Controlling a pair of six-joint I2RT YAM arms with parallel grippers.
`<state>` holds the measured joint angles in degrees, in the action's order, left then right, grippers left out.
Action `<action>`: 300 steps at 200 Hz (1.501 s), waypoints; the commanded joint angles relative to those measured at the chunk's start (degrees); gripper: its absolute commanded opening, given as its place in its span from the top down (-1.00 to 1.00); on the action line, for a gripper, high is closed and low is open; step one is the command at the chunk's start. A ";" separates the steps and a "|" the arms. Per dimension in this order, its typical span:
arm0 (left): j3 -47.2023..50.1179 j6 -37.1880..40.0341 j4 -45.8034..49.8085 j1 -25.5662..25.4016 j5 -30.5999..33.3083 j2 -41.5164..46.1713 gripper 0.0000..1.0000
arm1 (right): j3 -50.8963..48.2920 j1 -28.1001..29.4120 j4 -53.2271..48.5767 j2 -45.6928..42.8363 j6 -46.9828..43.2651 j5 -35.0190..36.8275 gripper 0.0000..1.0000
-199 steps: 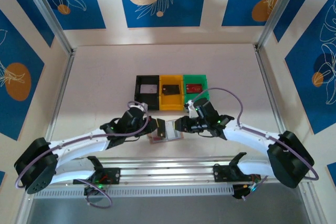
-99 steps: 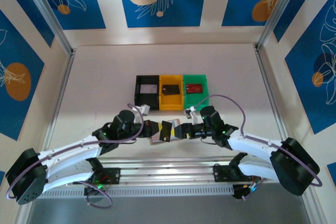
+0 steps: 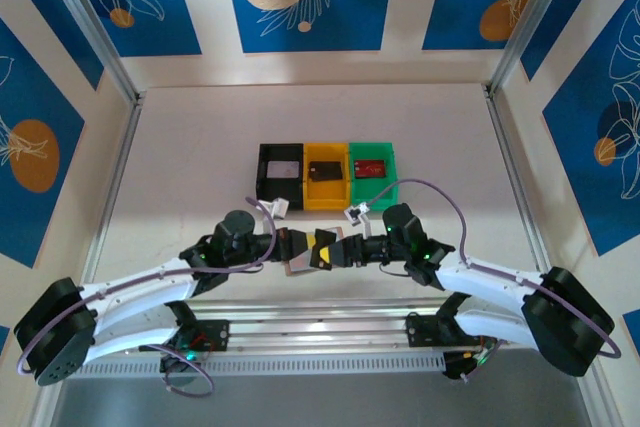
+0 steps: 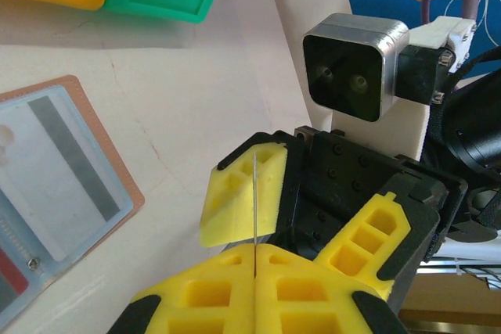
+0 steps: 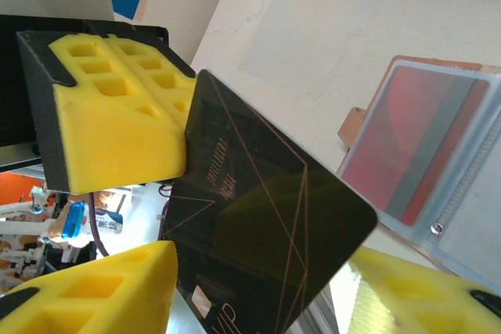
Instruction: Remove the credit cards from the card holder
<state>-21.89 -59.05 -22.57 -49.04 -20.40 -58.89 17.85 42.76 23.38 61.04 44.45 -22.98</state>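
The tan card holder [image 3: 300, 264] lies open on the table below both grippers. Its pale pockets [image 4: 63, 170] show a grey-striped card, and a red card [image 5: 427, 142] sits in another pocket. My left gripper [image 4: 254, 252] is shut on a black credit card [image 5: 266, 217] with gold lines, held above the table and seen edge-on [image 4: 255, 201] in the left wrist view. My right gripper [image 5: 266, 287] stands open around this card's free end, one finger [image 4: 239, 201] close beside it and the other finger [image 4: 376, 232] well apart. In the top view the two grippers meet at the card [image 3: 322, 247].
Behind the holder stand three bins in a row: black [image 3: 264, 175] with a pale card, yellow [image 3: 325, 195] with a dark card, green [image 3: 372, 187] with a red card. Frame rails run along the near edge and both sides.
Both arms have drawn in from the holder and met above it. The left gripper has lifted the black card, and the right gripper's jaws have come around it.
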 commanded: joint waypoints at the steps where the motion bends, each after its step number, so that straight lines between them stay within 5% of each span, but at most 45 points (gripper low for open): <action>1: -0.08 -0.53 -3.21 -0.52 -1.40 -0.42 1.00 | -0.18 0.30 0.97 -1.64 -0.63 -1.02 0.07; 81: -0.51 -0.71 -3.41 -0.89 -0.52 -0.46 1.00 | -0.37 -0.75 -2.40 -5.63 -1.12 0.08 0.98; 122: 0.15 -0.66 -2.12 -1.17 1.78 3.53 -0.25 | -0.01 -2.23 -5.76 -10.81 2.89 4.29 1.00; 142: 1.27 -1.19 -2.98 -2.57 3.93 4.99 -0.50 | -0.14 -2.34 -7.27 -15.38 6.67 10.06 1.00; 187: 3.07 -2.84 -12.74 -7.83 8.55 2.95 -0.55 | -2.45 -2.09 -7.13 -26.41 15.45 24.73 1.00; 300: -3.40 -5.09 -31.78 -12.93 13.78 -12.32 -0.51 | -3.60 4.53 -2.21 -28.13 24.35 33.82 1.00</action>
<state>-22.72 -63.64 -48.21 -61.32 -8.62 -70.15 15.53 45.80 18.06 33.80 66.28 6.70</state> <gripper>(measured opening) 0.765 0.053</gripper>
